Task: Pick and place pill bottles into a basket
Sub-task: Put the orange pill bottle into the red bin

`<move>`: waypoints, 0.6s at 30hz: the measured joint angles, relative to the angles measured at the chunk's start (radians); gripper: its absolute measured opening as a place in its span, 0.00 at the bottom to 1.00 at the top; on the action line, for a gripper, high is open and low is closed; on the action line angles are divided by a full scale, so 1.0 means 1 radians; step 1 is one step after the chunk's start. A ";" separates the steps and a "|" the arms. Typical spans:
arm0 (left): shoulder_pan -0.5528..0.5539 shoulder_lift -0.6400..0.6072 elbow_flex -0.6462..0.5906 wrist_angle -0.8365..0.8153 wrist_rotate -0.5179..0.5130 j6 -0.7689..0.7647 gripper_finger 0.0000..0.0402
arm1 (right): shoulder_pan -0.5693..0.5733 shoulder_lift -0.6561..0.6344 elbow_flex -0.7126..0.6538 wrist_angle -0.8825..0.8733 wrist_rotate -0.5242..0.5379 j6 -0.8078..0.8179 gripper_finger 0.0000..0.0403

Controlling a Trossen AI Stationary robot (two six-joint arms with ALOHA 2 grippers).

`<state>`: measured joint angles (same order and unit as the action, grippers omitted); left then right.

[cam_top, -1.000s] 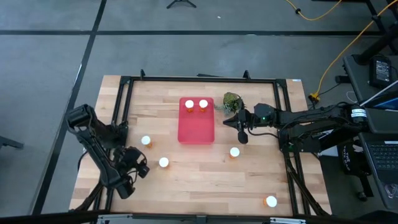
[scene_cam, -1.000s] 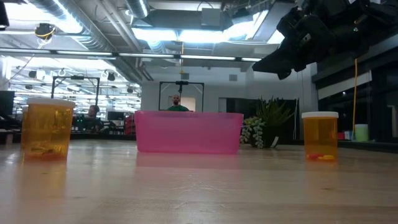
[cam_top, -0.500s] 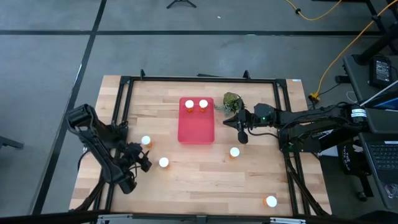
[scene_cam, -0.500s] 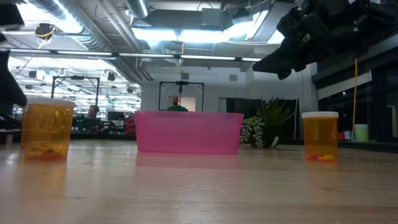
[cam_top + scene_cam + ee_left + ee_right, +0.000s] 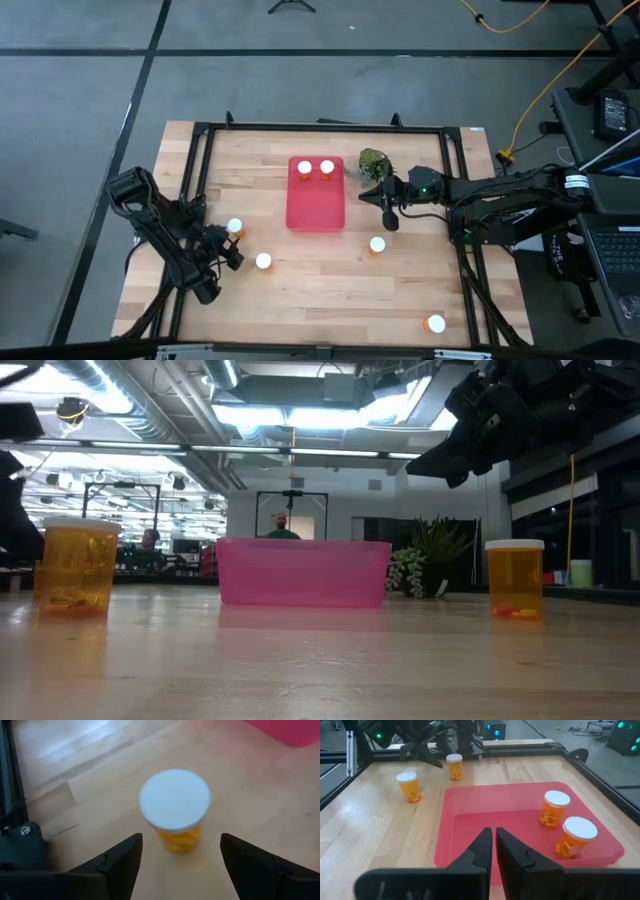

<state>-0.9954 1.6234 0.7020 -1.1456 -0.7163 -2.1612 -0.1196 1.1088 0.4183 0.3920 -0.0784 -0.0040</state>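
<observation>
My left pincer (image 5: pixel 180 857) hangs with its fingers spread wide, and between them, a little ahead, stands a pill bottle (image 5: pixel 175 810) upright on the wooden surface (image 5: pixel 90 765), white cap facing me, not yet touched. In the high view that pincer (image 5: pixel 228 252) sits just beside the bottle (image 5: pixel 234 228) near the left side of the surface, with a second bottle (image 5: pixel 263 261) close by toward the front edge. To do this step well, I judge I should centre the cap between my fingers, come down until the pads flank the orange body below the cap, and close gently, since a light, tall cylinder like this would likely tip or skid if one finger arrives first. The basket (image 5: pixel 315 212) lies in the middle of the surface, already holding two bottles (image 5: pixel 315 168) at its far end, so there is free floor in it for the drop. My right pincer (image 5: pixel 494 851) is pressed together, holding nothing, waiting above the basket's right edge near the small green plant (image 5: pixel 373 162). Two more bottles stand on the right: one (image 5: pixel 377 244) near the basket, another (image 5: pixel 436 323) at the front corner.
</observation>
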 joint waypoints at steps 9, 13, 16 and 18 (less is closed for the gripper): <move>0.038 0.000 -0.080 0.077 -0.071 -0.009 0.65 | 0.000 0.000 0.000 0.000 0.000 0.000 0.07; 0.053 0.000 -0.081 0.078 -0.115 -0.008 0.65 | 0.000 0.000 0.000 0.000 0.000 0.000 0.07; 0.061 0.000 -0.081 0.078 -0.125 -0.008 0.65 | 0.000 0.000 0.000 0.000 0.000 0.000 0.07; 0.069 0.000 -0.082 0.078 -0.128 -0.005 0.65 | 0.000 0.000 0.000 0.000 0.000 0.000 0.07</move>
<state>-0.9264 1.6234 0.6197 -1.0672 -0.8440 -2.1666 -0.1196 1.1084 0.4183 0.3920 -0.0788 -0.0040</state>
